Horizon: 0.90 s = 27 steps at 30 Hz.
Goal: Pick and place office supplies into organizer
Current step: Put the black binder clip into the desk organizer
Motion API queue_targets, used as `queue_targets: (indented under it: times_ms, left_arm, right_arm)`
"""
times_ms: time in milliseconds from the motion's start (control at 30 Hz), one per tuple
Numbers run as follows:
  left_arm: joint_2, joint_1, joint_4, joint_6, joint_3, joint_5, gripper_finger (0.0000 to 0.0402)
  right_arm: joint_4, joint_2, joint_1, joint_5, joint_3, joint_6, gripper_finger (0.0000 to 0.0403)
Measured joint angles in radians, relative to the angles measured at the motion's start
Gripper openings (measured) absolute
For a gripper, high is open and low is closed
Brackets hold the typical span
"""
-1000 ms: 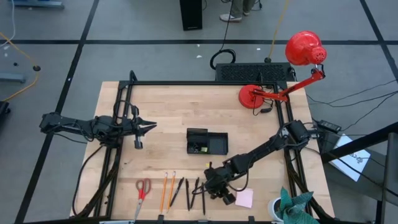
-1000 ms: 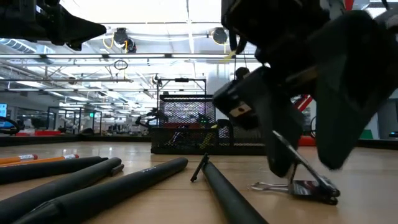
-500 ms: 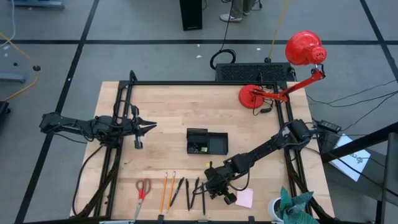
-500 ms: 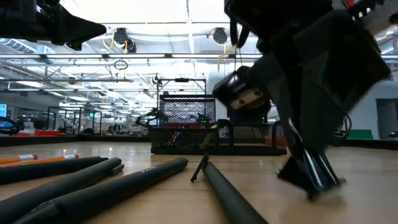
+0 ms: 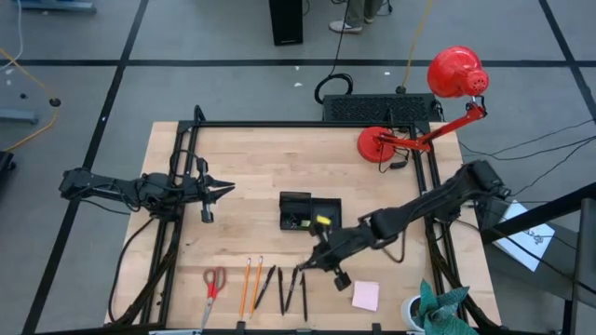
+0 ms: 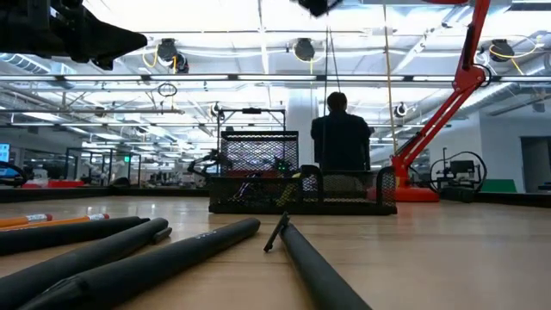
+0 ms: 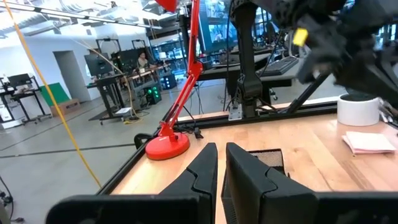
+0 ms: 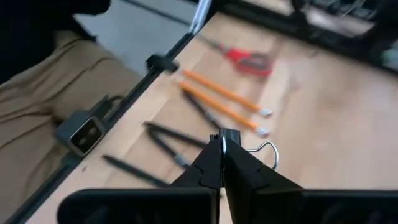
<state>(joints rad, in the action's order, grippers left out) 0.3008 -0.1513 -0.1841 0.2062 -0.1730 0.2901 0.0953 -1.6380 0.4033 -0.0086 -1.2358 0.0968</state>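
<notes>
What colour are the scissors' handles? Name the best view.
Red: the scissors show best in the high view.

Overhead looks straight down, low skims level; both share the organizer (image 5: 310, 213).

the organizer (image 5: 311, 213) is a low black tray with compartments, lying flat near the middle of the table, small items in its left part. along the front edge lie red-handled scissors (image 5: 214, 280), then two orange pencils (image 5: 250, 284) side by side, then several black pens (image 5: 291, 289), all pointing roughly away from the edge. a pink pad (image 5: 365, 296) lies flat toward the front right corner. a small black binder clip (image 8: 231, 139) with wire handles is pinched between the right gripper (image 8: 222, 149) fingers, lifted off the table above the pens, just in front of the organizer.
</notes>
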Motion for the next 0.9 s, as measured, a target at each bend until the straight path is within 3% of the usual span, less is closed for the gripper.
queue_targets:
  times_ms: [167, 367, 900]
  left_arm:
    - [0.000, 0.000, 0.000, 0.000, 0.000, 0.000, 0.0042]
    - [0.000, 0.000, 0.001, 0.015, 0.000, 0.000, 0.0042]
    - [0.000, 0.000, 0.002, 0.025, 0.000, 0.000, 0.0042]
  right_arm:
    - [0.035, 0.046, -0.036, 0.112, -0.001, 0.024, 0.0001]
    - [0.059, 0.007, -0.093, 0.244, -0.001, 0.011, 0.0001]
    - [-0.018, -0.195, -0.211, 0.272, -0.001, 0.014, 0.0000]
